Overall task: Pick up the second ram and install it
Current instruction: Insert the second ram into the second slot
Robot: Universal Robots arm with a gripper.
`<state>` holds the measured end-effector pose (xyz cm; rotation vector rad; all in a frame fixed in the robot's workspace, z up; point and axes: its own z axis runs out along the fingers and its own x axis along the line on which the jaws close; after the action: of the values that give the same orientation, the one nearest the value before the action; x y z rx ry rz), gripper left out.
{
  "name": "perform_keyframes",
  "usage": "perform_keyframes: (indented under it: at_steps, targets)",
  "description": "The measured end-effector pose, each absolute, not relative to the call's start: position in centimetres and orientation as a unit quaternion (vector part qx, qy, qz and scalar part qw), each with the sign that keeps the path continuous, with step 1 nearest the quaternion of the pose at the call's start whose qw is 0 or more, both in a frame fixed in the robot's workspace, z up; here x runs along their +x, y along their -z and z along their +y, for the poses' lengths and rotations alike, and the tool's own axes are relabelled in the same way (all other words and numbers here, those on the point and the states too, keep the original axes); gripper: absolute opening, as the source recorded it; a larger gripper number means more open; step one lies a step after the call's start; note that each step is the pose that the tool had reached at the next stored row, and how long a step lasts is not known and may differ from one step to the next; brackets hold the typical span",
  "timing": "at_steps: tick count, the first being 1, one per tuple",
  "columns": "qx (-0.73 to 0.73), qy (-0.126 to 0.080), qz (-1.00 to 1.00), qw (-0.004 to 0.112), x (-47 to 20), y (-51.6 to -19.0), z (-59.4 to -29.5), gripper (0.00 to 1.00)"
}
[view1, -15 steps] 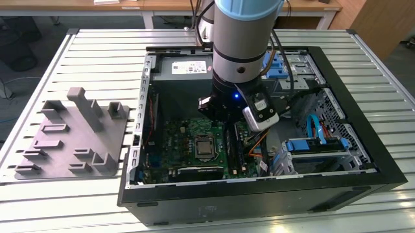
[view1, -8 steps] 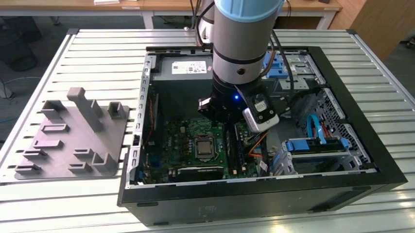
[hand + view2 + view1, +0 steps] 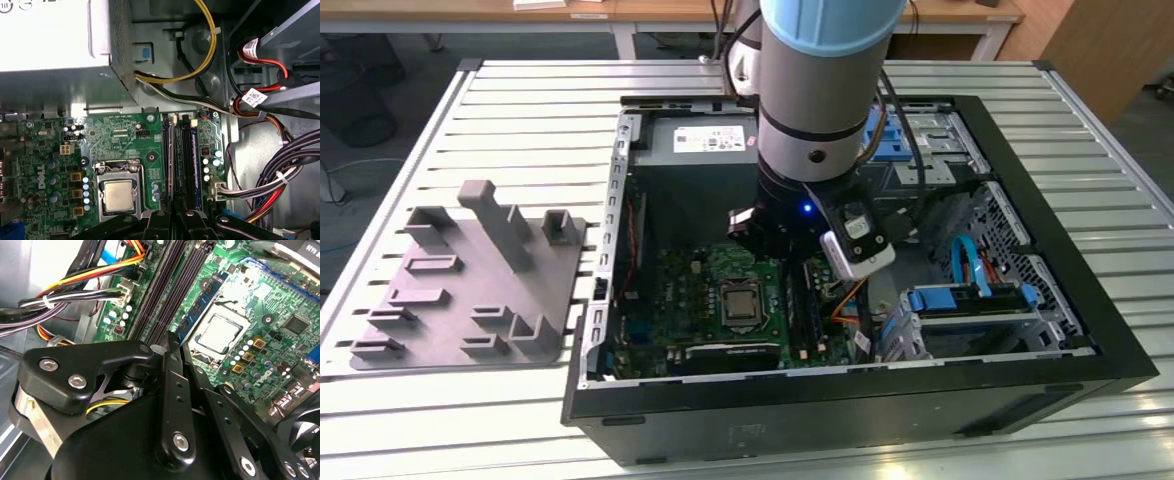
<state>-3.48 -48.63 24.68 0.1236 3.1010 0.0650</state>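
Gripper point(image 3: 172, 347) points straight down into the open computer case point(image 3: 1067, 330), its fingers drawn narrow over the memory slots point(image 3: 182, 155) right of the processor socket point(image 3: 119, 192), where the second ram point(image 3: 196, 162) is held, not yet seated, hemmed by cables point(image 3: 280, 165).

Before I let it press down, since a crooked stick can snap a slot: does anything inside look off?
Nothing stands out. The gripper hangs over the memory slots inside the open case; the motherboard looks intact and the cables lie beside it, off the slots.
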Motion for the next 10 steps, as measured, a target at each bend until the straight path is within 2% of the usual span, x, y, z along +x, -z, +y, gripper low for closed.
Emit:
perform_keyframes:
  at_steps: [10]
  targets:
    - [0.040,-0.021,0.999,0.019,-3.48,-24.44,-49.05,0.14]
